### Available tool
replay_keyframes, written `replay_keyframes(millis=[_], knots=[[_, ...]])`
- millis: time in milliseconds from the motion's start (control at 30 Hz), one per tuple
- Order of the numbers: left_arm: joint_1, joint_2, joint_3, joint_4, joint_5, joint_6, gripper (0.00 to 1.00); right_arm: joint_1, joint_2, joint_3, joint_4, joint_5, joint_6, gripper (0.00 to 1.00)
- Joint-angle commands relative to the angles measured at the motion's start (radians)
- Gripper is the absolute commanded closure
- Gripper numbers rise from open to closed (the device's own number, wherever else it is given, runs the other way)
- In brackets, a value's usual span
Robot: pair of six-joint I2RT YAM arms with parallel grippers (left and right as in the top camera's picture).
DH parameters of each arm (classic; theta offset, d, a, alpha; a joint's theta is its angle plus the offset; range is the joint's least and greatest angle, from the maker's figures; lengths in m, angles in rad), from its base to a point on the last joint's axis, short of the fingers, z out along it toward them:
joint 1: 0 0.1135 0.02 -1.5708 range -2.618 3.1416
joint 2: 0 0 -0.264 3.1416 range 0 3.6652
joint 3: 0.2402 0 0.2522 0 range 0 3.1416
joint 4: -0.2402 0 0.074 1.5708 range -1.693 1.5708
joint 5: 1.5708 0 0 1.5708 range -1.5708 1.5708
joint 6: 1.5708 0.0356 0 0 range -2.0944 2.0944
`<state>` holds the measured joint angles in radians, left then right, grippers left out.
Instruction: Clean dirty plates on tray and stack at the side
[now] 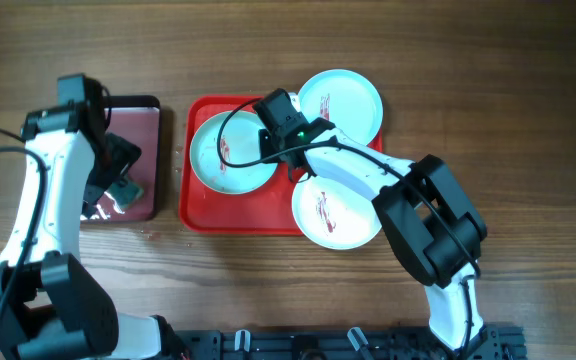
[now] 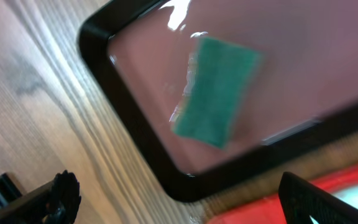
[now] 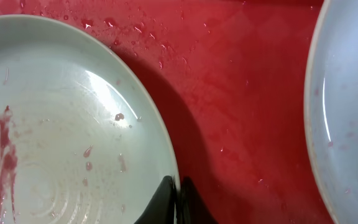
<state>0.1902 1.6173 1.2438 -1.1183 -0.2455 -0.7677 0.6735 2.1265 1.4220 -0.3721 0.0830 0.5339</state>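
Plates (image 1: 333,210), three, smeared, on one red tray (image 1: 200,205); right claw (image 3: 178,200) pinching one turquoise plate (image 3: 61,124) by rim; left claw (image 2: 188,198) wide above one sponge (image 2: 219,90).

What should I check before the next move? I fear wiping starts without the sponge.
1. Sponge in left jaws: not ok; it lies in the black tray, jaws open above.
2. Right jaws shut on the rim of the left plate: ok.
3. That plate clean: not ok, red smear.
4. Neighbouring plate clear of it: ok, red tray shows between.
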Motion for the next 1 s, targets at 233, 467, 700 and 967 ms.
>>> replay_keyframes(millis=[233,467,700,967], knots=[[0.072,0.004,-0.262,0.461,0.164,0.293,0.00,0.002,0.037,-0.006,-0.002,0.014,-0.008,0.96],[0.072,0.115,-0.272,0.562,0.121,0.230,0.05,0.002,0.037,-0.006,-0.006,0.013,-0.010,0.96],[0.072,0.163,-0.272,0.573,0.121,0.209,0.54,0.002,0.037,-0.006,-0.006,0.014,-0.010,0.96],[0.072,0.140,-0.251,0.541,0.121,0.212,0.96,0.002,0.037,-0.006,-0.008,0.014,-0.011,0.96]])
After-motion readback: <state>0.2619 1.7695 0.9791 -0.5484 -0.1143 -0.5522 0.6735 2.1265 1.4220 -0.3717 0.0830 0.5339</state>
